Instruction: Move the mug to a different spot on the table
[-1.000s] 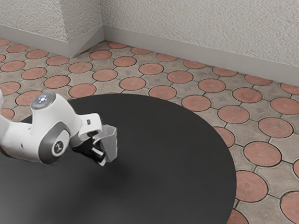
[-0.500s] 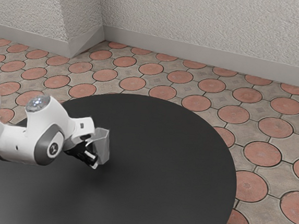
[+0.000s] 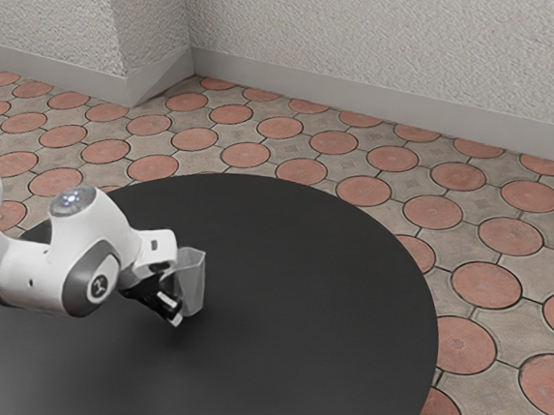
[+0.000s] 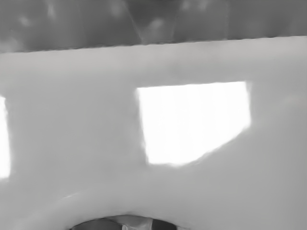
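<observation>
Lower left of frame: gripper (image 3: 166,293) clamped on mug (image 3: 191,278) wall, low over surface (image 3: 337,300); one-sided hold risks mug tipping at release.

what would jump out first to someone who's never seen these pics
First, the white arm reaching in from the exterior view's left, its gripper holding a pale grey mug over the round black table. Next, the terracotta floor of round tiles beyond the table's far edge. In the wrist view, the mug's pale wall sits very close to the camera.
</observation>
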Tool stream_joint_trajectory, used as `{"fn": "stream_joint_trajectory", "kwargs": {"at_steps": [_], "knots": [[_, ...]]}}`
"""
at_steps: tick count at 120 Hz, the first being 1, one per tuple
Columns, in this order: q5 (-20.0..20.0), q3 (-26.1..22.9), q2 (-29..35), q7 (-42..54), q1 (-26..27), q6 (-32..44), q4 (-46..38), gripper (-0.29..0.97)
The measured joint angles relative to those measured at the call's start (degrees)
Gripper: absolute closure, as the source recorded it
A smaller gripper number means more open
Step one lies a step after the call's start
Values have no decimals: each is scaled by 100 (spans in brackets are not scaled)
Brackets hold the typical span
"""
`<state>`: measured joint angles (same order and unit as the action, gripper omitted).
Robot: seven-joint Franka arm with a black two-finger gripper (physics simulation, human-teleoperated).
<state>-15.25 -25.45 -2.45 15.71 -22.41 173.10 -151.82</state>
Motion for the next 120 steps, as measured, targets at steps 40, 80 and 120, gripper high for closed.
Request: {"fn": "stream_joint_trajectory", "kwargs": {"at_steps": [40, 80, 120], "knots": [[6, -45, -63, 9, -46, -156, -22, 19], [-261, -248, 455, 4, -223, -394, -304, 4], [-691, -463, 1091, 2, 31, -1025, -306, 1]]}}
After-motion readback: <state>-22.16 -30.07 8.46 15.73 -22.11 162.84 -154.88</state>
